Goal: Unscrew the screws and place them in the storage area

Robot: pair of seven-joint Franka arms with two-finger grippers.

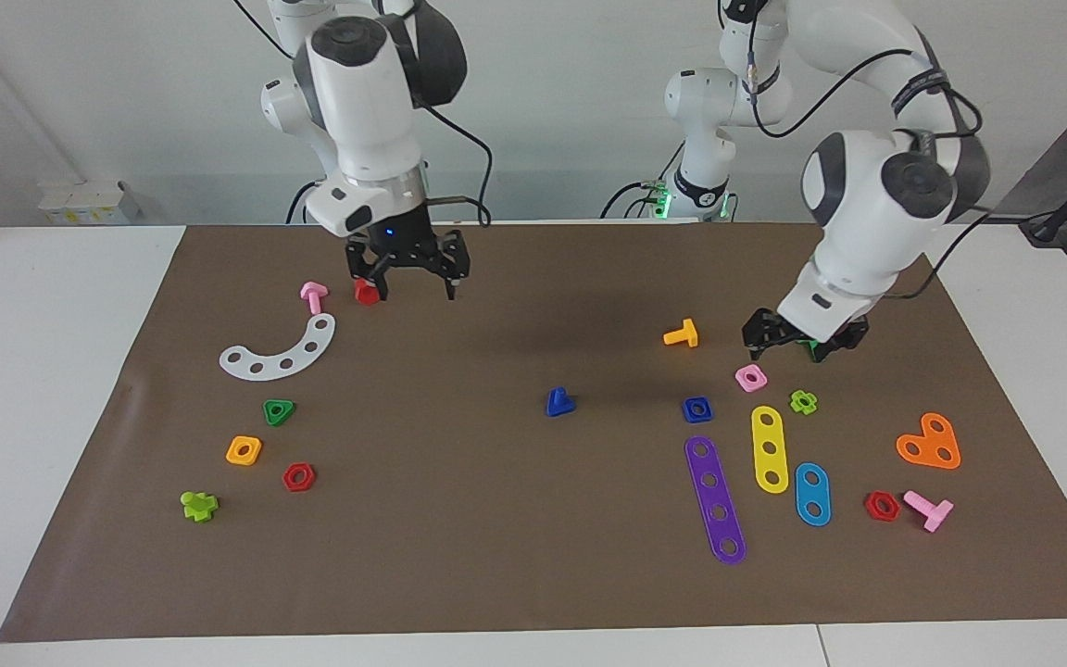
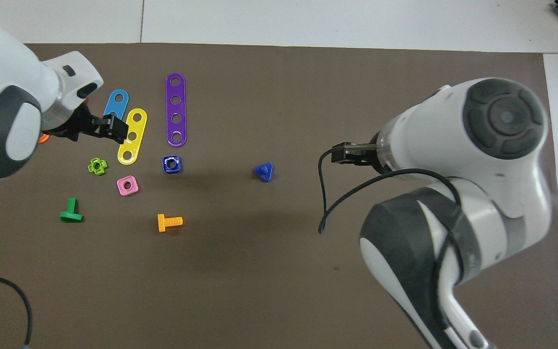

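Both claws hung spread and empty above the brown mat; the blue bolt lay alone mid-mat.

The left gripper (image 1: 800, 348) was raised with its fingers apart, holding nothing, over the yellow strip and the lime cross nut (image 1: 803, 401). Around these, toward the left arm's end of the mat (image 1: 459, 574), lay the blue square nut (image 1: 696, 409), the pink square nut, the green bolt, the orange bolt (image 1: 682, 334), and the purple strip (image 1: 715, 498) and light-blue strip (image 1: 812, 493). The right gripper (image 1: 411, 279) hung open and empty high above the mat, nearest the blue bolt and well away from the red bolt (image 1: 366, 293), the pink bolt (image 1: 313, 295) and the white curved strip (image 1: 281, 350). The dark-blue screw (image 1: 559, 403) sat on the mat between the two groups.
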